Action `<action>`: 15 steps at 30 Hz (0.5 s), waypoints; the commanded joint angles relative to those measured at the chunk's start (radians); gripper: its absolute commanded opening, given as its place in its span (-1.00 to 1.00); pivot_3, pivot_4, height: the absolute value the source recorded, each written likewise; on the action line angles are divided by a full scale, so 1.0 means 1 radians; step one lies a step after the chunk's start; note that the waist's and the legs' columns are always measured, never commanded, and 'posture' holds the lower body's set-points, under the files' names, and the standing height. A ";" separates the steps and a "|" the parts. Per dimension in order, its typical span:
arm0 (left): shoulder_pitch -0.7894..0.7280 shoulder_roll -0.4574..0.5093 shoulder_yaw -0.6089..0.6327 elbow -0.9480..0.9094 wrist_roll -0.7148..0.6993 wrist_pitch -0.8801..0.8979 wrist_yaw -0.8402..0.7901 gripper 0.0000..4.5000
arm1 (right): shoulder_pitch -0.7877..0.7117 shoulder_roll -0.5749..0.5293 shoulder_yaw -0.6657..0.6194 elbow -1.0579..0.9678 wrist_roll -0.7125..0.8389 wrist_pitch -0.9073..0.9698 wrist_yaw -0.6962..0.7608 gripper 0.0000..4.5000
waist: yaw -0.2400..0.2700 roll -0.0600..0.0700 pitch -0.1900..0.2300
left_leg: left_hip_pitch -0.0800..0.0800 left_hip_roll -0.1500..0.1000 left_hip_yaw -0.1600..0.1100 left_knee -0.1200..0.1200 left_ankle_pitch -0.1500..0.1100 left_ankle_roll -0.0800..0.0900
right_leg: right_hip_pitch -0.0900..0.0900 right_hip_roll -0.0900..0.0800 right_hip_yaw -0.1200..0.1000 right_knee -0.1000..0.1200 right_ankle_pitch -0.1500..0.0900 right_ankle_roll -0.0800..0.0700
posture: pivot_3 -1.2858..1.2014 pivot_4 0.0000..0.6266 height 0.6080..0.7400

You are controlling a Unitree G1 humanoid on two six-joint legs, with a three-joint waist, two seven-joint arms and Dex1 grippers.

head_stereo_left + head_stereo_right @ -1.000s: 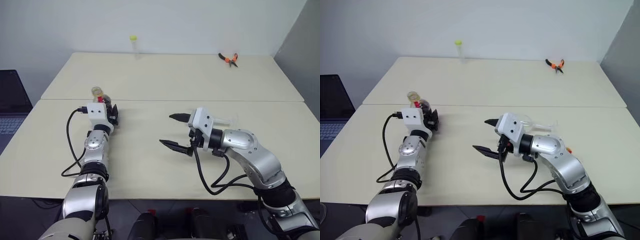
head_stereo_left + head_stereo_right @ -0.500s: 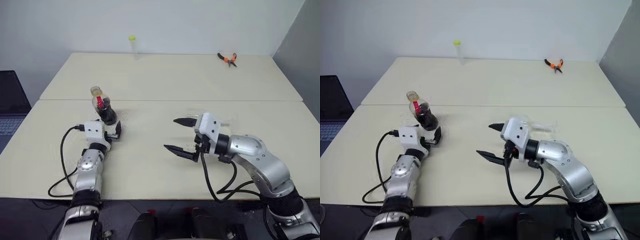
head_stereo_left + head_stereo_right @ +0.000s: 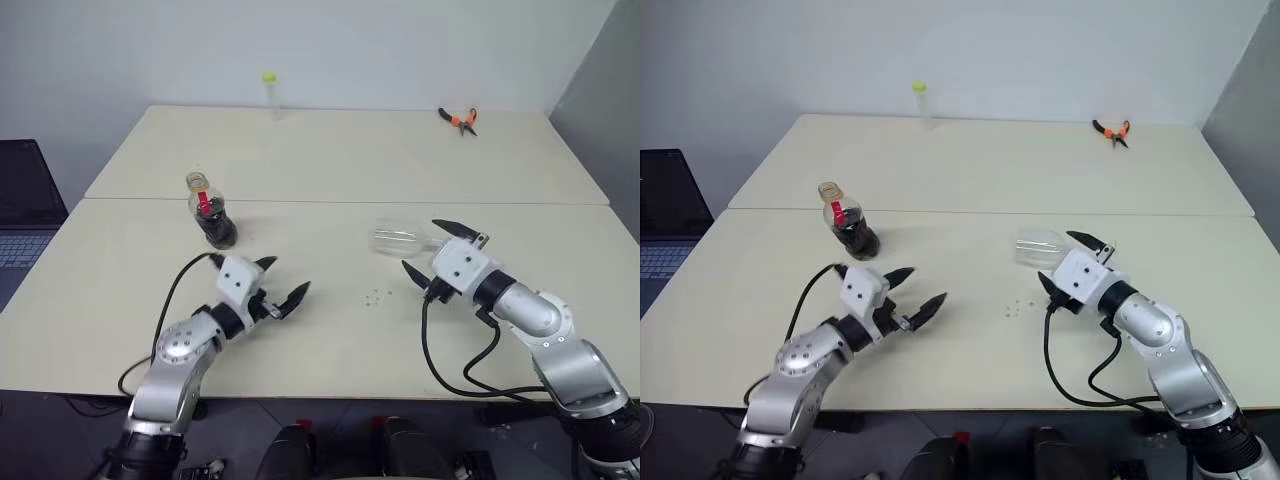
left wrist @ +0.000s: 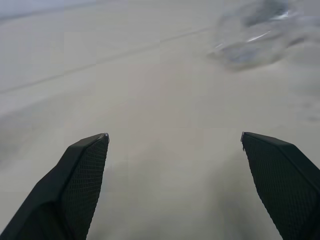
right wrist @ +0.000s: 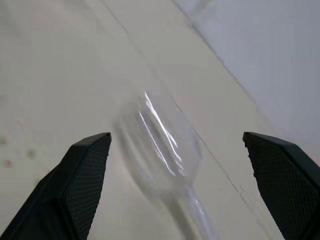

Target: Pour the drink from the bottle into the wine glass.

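**Glass down, drink not poured**

The wine glass [image 3: 398, 238] lay on its side on the desk, right of centre, bowl toward the middle; small dark specks [image 3: 375, 296] dotted the top nearer the front edge, perhaps spilt drops; the bottle [image 3: 210, 212] stood upright left of centre by the seam, the drink [image 3: 218, 231] dark in its lower half; so, by my reckoning, pouring remained undone and the glass needed righting first. The left gripper [image 3: 285, 290] hovered spread and empty toward the front; the right gripper [image 3: 432, 248] gaped just beside the glass, holding nothing. The stem sat behind that claw, hard to trace; the bottle's cap I couldn't make out.
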 commanded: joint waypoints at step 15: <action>-0.187 0.223 0.023 -0.014 -0.133 0.098 -0.368 0.99 | -0.154 0.076 0.120 0.369 -0.482 -0.124 -0.209 1.00 | -0.005 0.001 0.000 | 0.000 0.001 0.003 0.000 0.000 0.000 | -0.001 0.001 0.002 0.000 0.000 -0.001 | 0.03 -0.52 1.00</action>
